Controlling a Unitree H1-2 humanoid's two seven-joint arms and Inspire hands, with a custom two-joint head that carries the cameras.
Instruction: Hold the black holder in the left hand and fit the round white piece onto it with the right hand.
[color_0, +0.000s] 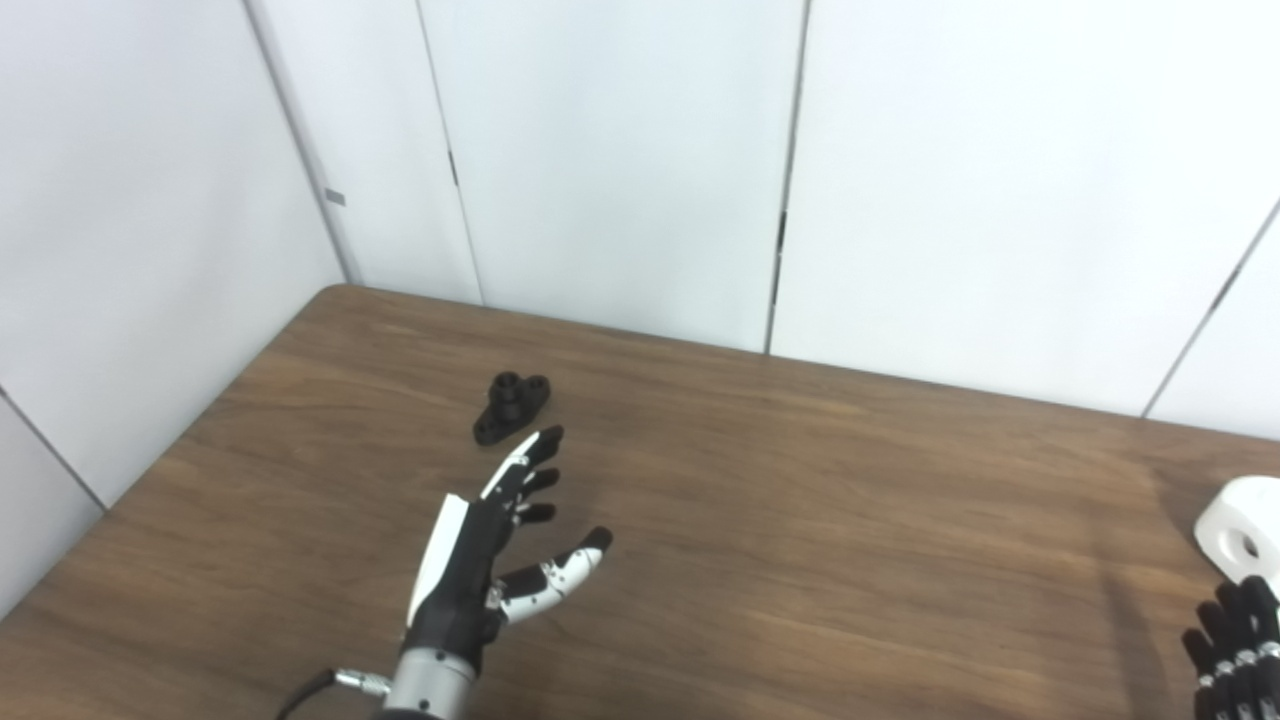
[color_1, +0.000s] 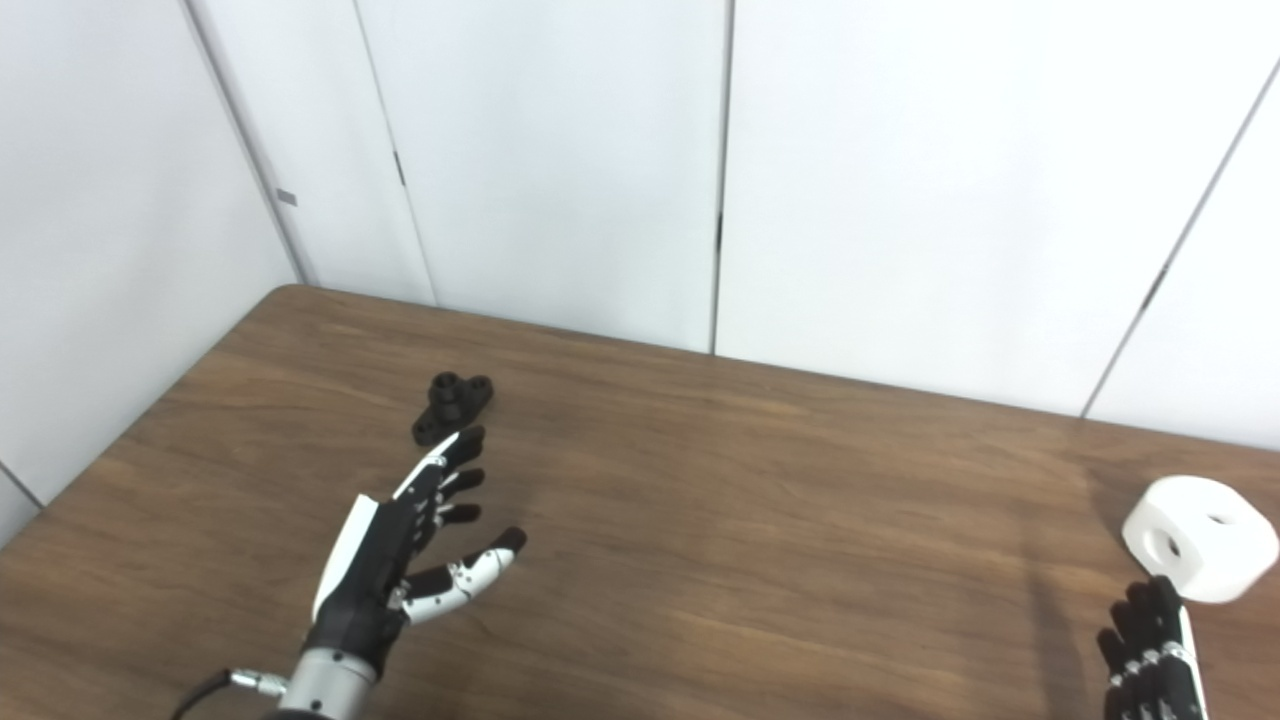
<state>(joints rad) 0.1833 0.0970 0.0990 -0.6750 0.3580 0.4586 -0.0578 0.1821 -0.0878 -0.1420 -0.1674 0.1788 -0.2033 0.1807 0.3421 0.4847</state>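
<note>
Nearest the robot, the left hand (color_0: 480, 570) hovered over the brown wood-grain counter (color_0: 800, 520) with its fingers spread and empty, palm turned inward and fingertips aimed toward 1 o'clock. The small black plastic holder (color_0: 511, 406), a flat flanged base with a raised round boss, lay on the counter just beyond those fingertips, at about 12 o'clock from the hand and close to but apart from it; its long axis ran from roughly 7 to 1 o'clock. This hand was much the nearer to it, so a short forward reach looked enough, with nothing standing between. Low at 4 o'clock in the scene, the right hand (color_1: 1150, 650) showed only dark fingers at the frame edge, seemingly extended and gripping nothing. Immediately past them, at about 1 o'clock, sat the round white plastic piece (color_1: 1205, 538) with holes in its top and side, untouched. Behind the counter stood plain white wall panels (color_0: 620, 150).
</note>
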